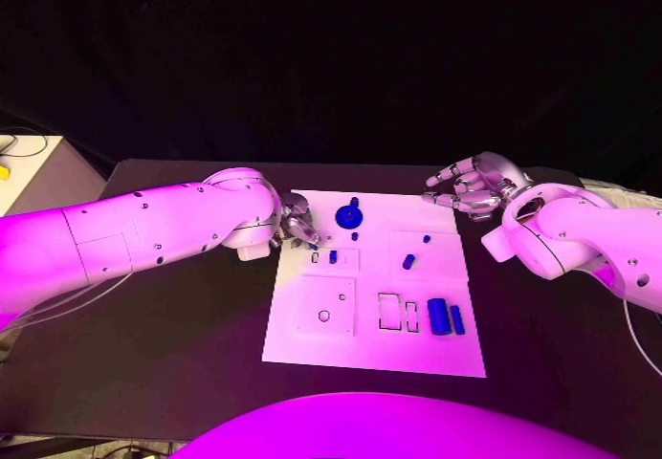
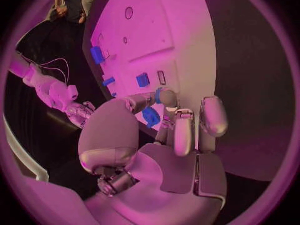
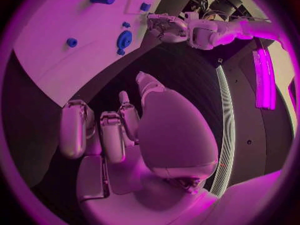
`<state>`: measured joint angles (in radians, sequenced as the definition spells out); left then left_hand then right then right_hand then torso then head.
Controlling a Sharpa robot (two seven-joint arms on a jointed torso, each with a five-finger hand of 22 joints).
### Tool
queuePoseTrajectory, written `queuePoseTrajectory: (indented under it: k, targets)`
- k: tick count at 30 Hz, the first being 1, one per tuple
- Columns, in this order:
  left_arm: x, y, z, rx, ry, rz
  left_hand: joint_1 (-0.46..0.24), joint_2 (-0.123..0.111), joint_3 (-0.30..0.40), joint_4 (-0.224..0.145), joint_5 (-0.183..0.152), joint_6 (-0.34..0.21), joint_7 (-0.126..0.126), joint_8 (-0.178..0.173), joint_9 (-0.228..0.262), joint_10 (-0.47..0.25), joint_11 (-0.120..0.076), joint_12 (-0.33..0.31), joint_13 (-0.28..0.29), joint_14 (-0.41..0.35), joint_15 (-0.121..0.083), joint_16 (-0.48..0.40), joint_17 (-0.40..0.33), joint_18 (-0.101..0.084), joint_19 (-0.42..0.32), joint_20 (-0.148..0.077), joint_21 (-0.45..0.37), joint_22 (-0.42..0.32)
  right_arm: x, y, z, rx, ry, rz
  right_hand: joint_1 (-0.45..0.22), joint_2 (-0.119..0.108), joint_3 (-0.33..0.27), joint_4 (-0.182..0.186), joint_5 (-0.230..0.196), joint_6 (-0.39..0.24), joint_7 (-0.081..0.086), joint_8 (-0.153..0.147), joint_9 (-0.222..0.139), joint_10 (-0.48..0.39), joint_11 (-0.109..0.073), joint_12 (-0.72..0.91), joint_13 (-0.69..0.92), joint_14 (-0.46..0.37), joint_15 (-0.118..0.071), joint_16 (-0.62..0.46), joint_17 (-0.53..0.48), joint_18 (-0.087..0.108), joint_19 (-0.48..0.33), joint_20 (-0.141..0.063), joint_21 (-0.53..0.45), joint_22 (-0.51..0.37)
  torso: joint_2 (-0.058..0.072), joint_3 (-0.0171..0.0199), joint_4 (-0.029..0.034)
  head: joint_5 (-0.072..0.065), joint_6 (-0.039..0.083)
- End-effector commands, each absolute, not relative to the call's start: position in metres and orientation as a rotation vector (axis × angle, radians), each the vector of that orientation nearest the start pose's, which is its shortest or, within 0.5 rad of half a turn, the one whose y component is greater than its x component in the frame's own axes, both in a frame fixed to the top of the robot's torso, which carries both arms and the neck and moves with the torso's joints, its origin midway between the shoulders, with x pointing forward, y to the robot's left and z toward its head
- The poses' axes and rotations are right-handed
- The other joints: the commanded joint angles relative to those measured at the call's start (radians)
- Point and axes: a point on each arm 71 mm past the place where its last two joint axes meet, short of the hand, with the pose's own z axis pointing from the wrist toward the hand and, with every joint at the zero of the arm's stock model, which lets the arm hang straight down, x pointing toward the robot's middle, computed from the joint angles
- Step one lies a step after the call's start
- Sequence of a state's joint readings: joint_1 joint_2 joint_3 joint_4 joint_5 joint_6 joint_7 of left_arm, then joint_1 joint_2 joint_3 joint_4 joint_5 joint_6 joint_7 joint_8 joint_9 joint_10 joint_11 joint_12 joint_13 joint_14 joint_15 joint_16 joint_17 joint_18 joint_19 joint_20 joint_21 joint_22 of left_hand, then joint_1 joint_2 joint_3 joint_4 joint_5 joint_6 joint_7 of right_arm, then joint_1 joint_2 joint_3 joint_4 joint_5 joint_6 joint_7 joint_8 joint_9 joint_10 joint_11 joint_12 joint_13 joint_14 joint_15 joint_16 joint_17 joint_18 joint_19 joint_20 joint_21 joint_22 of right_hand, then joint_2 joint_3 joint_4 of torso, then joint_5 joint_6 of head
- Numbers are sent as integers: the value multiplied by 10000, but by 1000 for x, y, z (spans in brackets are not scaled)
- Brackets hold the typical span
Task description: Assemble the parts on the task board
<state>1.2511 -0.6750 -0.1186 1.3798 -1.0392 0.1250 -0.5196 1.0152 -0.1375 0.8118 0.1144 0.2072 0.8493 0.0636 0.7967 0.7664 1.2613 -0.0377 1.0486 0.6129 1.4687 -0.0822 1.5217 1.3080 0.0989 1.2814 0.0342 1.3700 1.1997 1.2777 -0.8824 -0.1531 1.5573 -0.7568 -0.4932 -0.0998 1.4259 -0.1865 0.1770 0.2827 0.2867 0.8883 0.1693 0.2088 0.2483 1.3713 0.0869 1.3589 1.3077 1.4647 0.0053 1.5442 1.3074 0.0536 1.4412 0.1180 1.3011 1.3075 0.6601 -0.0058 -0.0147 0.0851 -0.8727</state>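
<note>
The white task board (image 1: 311, 339) lies mid-table with several blue parts on it. A round blue disc (image 1: 349, 216) sits near its far edge, and a blue cylinder (image 1: 437, 316) and a bar (image 1: 456, 319) lie near the right edge. Small pieces (image 1: 408, 261) lie between them. My left hand (image 1: 294, 229) hangs over the board's far left edge, fingers curled. It pinches a small blue part (image 2: 150, 116) between thumb and fingers (image 2: 183, 130). My right hand (image 1: 474, 186) hovers over the black table beyond the board's far right corner, fingers loosely curled and holding nothing.
The board has cut-out slots (image 1: 400, 314) and a square plate with a hexagonal hole (image 1: 324, 315). A pale box (image 1: 34, 177) stands off the table's far left corner. Black table (image 1: 165, 354) surrounds the board on all sides.
</note>
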Motion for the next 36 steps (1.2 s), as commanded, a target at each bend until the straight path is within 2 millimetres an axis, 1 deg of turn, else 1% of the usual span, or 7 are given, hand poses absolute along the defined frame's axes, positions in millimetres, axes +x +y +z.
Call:
queuePoseTrajectory:
  k: [1,4,6,10,14,24,36]
  targets:
    - [495,174,-238,-1115,23282,-3790,-1,81,1602,-1515,10,361,-283,56,-10,79,5,5,0,740,-75,29,1518,-88,61,-31,61,-6,483,-227,-191,5638,17295,8403,-80,-18,36,33,51,-72,15,65,-16,-56,-2,-46,578,859,73,-53,1974,100,-63,-17,-34,969,-2,3,-7,42,1]
    - [493,173,-240,-1022,23324,-3764,-12,80,1608,-1522,1,358,-283,60,-11,79,5,3,-4,741,-75,31,1523,-88,62,-31,62,-3,483,-228,-192,5642,17305,8403,-80,-18,36,33,51,-72,15,65,-16,-56,-2,-46,578,859,73,-53,1974,100,-63,-17,-34,969,-3,0,-8,43,1]
    - [491,173,-242,-976,23354,-3757,-16,79,1610,-1525,-2,357,-283,61,-12,74,5,-5,-18,741,-75,32,1524,-87,58,-31,60,-8,483,-227,-192,5624,17313,8411,-91,-15,40,36,55,-74,15,69,-16,-52,-2,-42,580,860,73,-52,1977,100,-63,-17,-37,968,-3,4,0,33,1]
    - [488,171,-245,-845,23376,-3763,-19,79,1612,-1527,-5,355,-282,62,-12,73,5,-7,-22,744,-75,37,1538,-88,61,-32,62,-5,482,-227,-192,5540,17333,8414,-110,-16,36,44,56,-76,16,70,-16,-65,-1,-56,565,856,73,-59,1964,105,-73,-18,-60,955,0,9,-9,36,1]
    - [486,169,-246,-692,23384,-3744,-23,79,1615,-1531,-10,353,-282,63,-13,74,5,-7,-21,744,-75,37,1538,-86,54,-32,57,-14,482,-227,-193,5509,17346,8409,-110,-16,36,44,56,-76,16,70,-16,-65,-1,-56,565,856,73,-59,1964,105,-73,-18,-60,955,-3,12,-15,52,1]
    - [483,170,-248,-270,23605,-3540,-37,76,1622,-1543,-24,347,-282,67,-15,75,5,-8,-25,755,-75,55,1581,-99,94,-32,86,41,482,-228,-193,5507,17368,8407,-134,-14,31,54,56,-79,17,72,-16,-65,1,-57,564,857,74,-58,1967,104,-71,-18,-57,958,2,23,-9,31,1]
    - [481,171,-250,-28,23830,-3419,-53,77,1625,-1550,-31,345,-282,74,-16,79,4,-8,-30,766,-75,72,1622,-104,110,-32,97,61,482,-228,-193,5508,17402,8431,-165,-4,31,61,62,-81,17,76,-16,-67,1,-60,559,856,75,-59,1965,106,-73,-17,-66,954,-2,14,-4,50,1]
